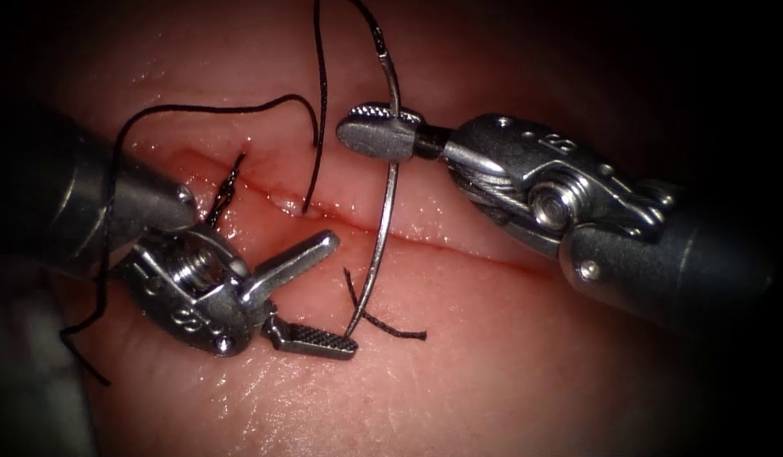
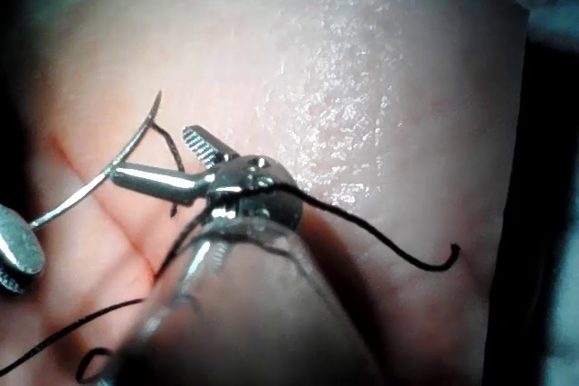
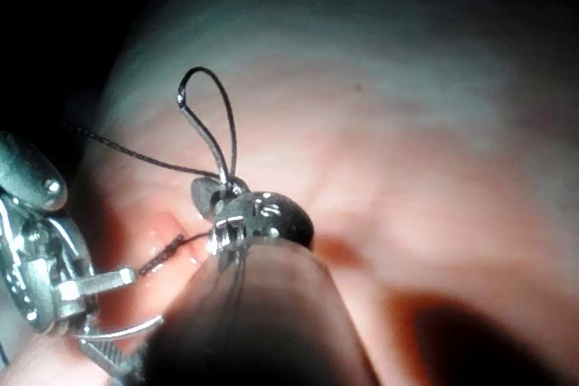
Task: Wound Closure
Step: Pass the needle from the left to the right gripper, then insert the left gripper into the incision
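Black thread [image 1: 319,110]; silver needle [image 1: 384,228]; pink tissue [image 1: 493,355]

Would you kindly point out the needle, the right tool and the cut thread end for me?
needle [image 1: 381,245], endoscope view: mid-shaft, below the right tool's shut jaws.
right tool [image 1: 381,131], endoscope view: its jaws, holding the needle's upper curve.
cut thread end [image 1: 391,326], endoscope view: middle of the loose strand on the tissue.

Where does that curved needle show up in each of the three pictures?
Endoscope view: the needle runs down the middle across the cut, held by the right pincer near its thread end; its tip lies by the open left pincer.
Left wrist view: the needle lies beside the left pincer.
Right wrist view: the needle rises from the right pincer.
Shared landmark: the left pincer.
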Controlling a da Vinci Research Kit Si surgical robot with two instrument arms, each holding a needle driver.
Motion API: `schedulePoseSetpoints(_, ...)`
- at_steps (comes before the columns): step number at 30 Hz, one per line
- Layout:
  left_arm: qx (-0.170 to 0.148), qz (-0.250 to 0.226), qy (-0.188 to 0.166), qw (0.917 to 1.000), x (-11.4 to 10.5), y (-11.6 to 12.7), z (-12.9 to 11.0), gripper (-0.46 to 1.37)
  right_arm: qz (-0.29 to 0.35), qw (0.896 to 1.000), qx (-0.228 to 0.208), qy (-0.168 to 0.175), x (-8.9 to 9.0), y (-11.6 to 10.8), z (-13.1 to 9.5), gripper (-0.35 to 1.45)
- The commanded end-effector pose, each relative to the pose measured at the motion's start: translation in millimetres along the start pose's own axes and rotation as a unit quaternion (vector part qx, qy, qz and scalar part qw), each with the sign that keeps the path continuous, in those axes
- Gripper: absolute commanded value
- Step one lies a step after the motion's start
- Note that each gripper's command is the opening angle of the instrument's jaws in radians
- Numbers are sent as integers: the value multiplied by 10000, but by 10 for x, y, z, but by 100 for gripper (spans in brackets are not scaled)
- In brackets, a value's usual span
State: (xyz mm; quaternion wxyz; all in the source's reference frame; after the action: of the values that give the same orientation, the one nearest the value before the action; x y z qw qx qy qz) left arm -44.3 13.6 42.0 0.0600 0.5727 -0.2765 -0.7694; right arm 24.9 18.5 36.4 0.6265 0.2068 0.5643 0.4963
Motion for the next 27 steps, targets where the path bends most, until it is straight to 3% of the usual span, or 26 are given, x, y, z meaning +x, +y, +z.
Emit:
schedulePoseSetpoints(1, -39, -60, -21, 10000, 0, -1, -2, 58, -43, 10000, 11, -6, 0, 0, -2, -35)
schedulePoseSetpoints(4, -103, -293, -143, 9994, -4, -3, -6, 57, -131, 9999, 36, 10, 1, 1, -6, -35)
schedulePoseSetpoints(9, -356, -812, -437, 9951, -10, -5, -11, 35, -452, 9989, 108, 87, 1, 0, -11, -35)
schedulePoseSetpoints(12, -525, -1134, -670, 9899, -12, -6, -11, 21, -573, 9973, 448, 48, 1, -1, -11, -35)
schedulePoseSetpoints(19, -895, -1980, -1448, 9653, -18, -10, -12, -33, -876, 9934, 727, 134, 0, -6, -8, -35)
schedulePoseSetpoints(27, -931, -2077, -1543, 9615, -22, -15, -16, -35, -1077, 9907, 785, 272, -1, -7, -6, -35)
